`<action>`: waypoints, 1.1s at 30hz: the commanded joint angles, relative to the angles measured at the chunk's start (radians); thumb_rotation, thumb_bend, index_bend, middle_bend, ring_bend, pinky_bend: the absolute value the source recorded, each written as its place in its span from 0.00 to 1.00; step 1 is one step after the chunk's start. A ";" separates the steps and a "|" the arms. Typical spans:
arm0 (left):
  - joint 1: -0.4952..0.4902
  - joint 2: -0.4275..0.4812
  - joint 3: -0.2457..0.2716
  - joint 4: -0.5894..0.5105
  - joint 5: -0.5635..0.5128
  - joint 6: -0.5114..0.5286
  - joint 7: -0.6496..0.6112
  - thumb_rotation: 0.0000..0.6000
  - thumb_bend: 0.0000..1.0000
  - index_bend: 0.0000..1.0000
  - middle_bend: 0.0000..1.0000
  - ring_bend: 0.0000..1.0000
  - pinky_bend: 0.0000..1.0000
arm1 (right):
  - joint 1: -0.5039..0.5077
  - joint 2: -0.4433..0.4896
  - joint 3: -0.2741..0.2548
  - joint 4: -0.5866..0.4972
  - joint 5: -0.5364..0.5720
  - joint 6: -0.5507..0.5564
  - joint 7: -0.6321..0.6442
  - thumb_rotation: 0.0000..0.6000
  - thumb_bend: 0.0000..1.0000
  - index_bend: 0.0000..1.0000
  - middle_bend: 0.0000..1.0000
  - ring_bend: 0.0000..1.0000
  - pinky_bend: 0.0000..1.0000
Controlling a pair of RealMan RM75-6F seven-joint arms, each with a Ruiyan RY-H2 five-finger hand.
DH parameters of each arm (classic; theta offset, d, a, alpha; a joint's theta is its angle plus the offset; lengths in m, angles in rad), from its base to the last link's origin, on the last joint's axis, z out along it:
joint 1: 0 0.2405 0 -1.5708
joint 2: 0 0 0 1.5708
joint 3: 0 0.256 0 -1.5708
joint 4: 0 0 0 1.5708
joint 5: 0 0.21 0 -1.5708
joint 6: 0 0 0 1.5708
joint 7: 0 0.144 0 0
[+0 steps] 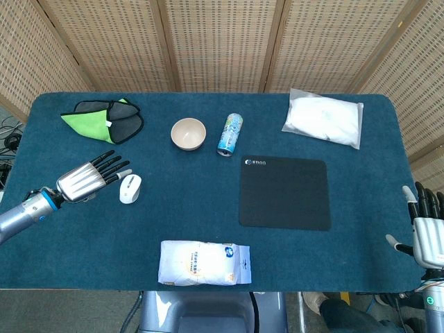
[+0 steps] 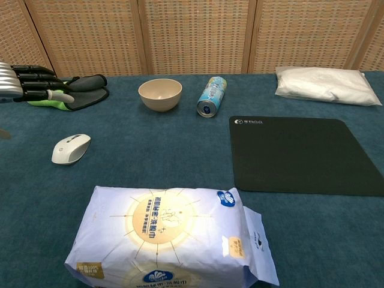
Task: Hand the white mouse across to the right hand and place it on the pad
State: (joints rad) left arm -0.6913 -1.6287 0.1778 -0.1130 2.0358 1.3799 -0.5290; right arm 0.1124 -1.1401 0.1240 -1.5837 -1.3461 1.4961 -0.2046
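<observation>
The white mouse (image 1: 130, 188), a smooth oval with a grey scroll strip, lies just beyond the left hand (image 1: 87, 180), whose spread fingers hold nothing.
</observation>
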 commanded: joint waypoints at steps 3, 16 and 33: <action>-0.050 -0.045 0.047 0.027 0.007 -0.108 0.018 1.00 0.06 0.00 0.00 0.00 0.02 | 0.003 -0.005 0.008 0.011 0.018 -0.014 0.000 1.00 0.00 0.00 0.00 0.00 0.00; -0.103 -0.047 0.120 0.033 0.013 -0.152 0.044 1.00 0.04 0.00 0.00 0.00 0.02 | 0.005 -0.006 0.018 0.015 0.027 -0.024 0.004 1.00 0.00 0.00 0.00 0.00 0.00; -0.119 -0.084 0.184 0.027 0.012 -0.192 0.071 1.00 0.07 0.00 0.00 0.00 0.02 | 0.050 0.003 0.048 -0.015 0.036 -0.072 0.019 1.00 0.00 0.00 0.00 0.00 0.00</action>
State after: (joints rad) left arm -0.8135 -1.7020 0.3584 -0.0881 2.0511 1.2044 -0.4657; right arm 0.1594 -1.1381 0.1702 -1.5970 -1.3109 1.4271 -0.1870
